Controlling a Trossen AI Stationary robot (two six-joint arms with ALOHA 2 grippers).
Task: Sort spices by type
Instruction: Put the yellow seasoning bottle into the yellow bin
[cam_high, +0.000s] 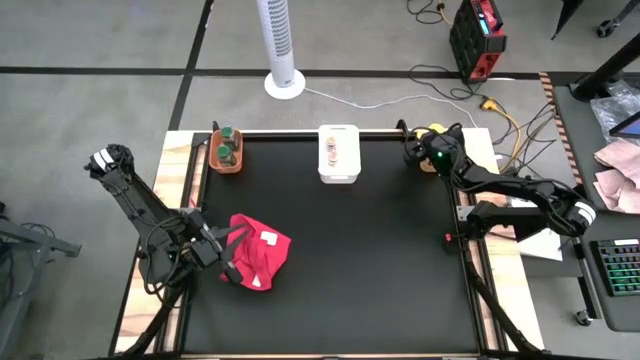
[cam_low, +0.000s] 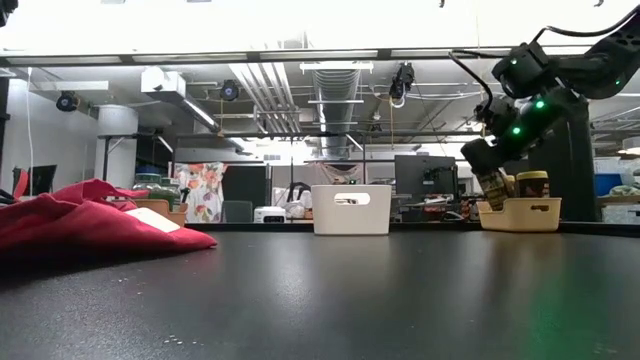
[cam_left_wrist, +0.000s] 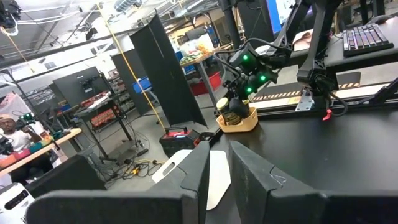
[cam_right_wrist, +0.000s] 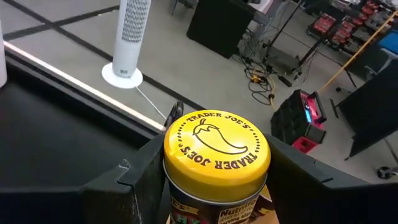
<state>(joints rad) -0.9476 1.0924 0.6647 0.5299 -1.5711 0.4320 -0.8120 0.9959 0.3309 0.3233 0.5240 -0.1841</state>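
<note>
My right gripper (cam_high: 413, 152) (cam_right_wrist: 216, 163) is at the table's far right, shut on a spice jar with a yellow lid (cam_right_wrist: 216, 148). It holds the jar over the left end of the yellow bin (cam_low: 522, 213), where another jar (cam_low: 533, 185) stands. The orange bin (cam_high: 227, 152) at the far left holds green-lidded jars. The white bin (cam_high: 338, 153) at the far middle holds pale-lidded ones. My left gripper (cam_high: 218, 250) (cam_left_wrist: 217, 150) hovers level at the left edge of the red cloth (cam_high: 262, 250). Its fingers are shut to a slit, with nothing between them. My right gripper pinches the jar's body just under the yellow lid (cam_right_wrist: 186, 196) between its two fingers (cam_right_wrist: 140, 174), one on each side. It comes slanting down from above. The jar (cam_low: 492, 186) hangs tilted, its lower end at the bin's rim; whether it touches the bin I cannot tell.
The red cloth (cam_low: 80, 215) lies heaped on the left of the black mat (cam_high: 350, 270); the mat's middle and near half are bare. A white tower fan (cam_high: 280, 45) and cables lie beyond the far edge. A keyboard (cam_high: 615, 268) sits off the right side.
</note>
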